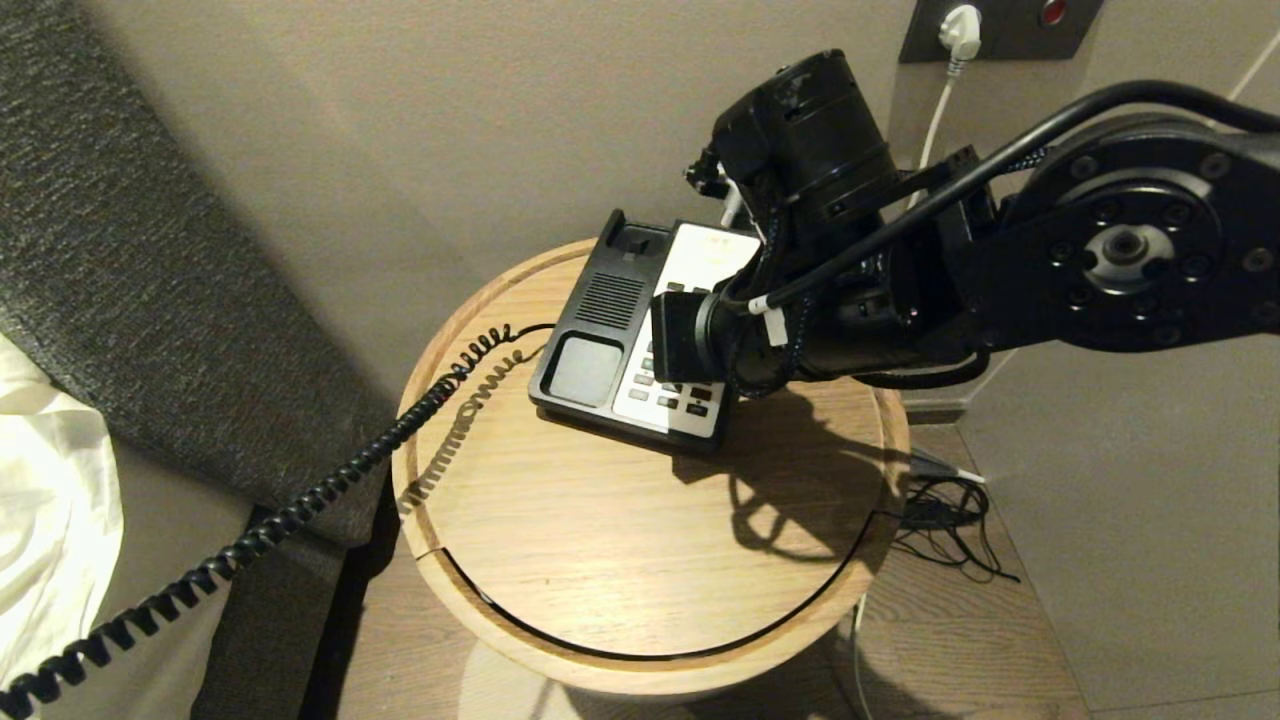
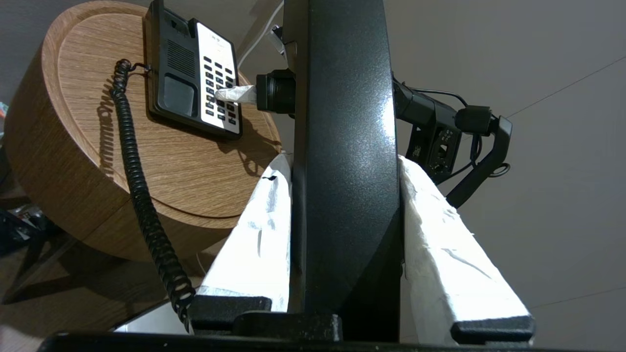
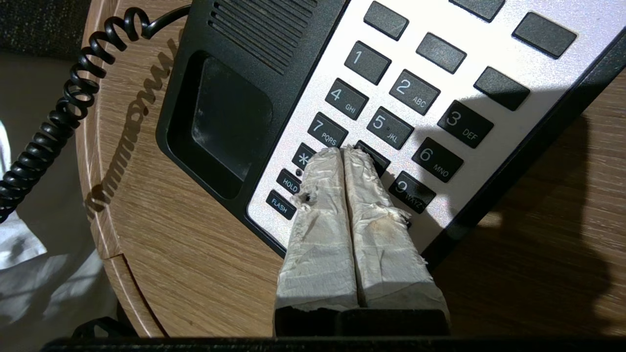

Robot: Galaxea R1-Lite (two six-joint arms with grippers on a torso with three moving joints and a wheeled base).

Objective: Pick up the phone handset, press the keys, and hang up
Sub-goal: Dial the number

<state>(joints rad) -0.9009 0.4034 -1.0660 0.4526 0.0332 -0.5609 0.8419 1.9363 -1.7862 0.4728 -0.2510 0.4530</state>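
Observation:
The phone handset, long, black and glossy, stands upright between the white-wrapped fingers of my left gripper, which is shut on it, off to the side of the table. Its coiled cord stretches from the phone base off the table's left edge. The base's cradle is empty. My right gripper is shut with nothing held. Its tips rest on the keys, in the 7 and 9 row where the 8 sits. In the head view the right arm covers part of the keypad.
The phone base stands at the back of a round wooden table. A wall outlet with a white plug is behind it. Loose cables lie on the floor at the right, and a grey headboard with white bedding stands at the left.

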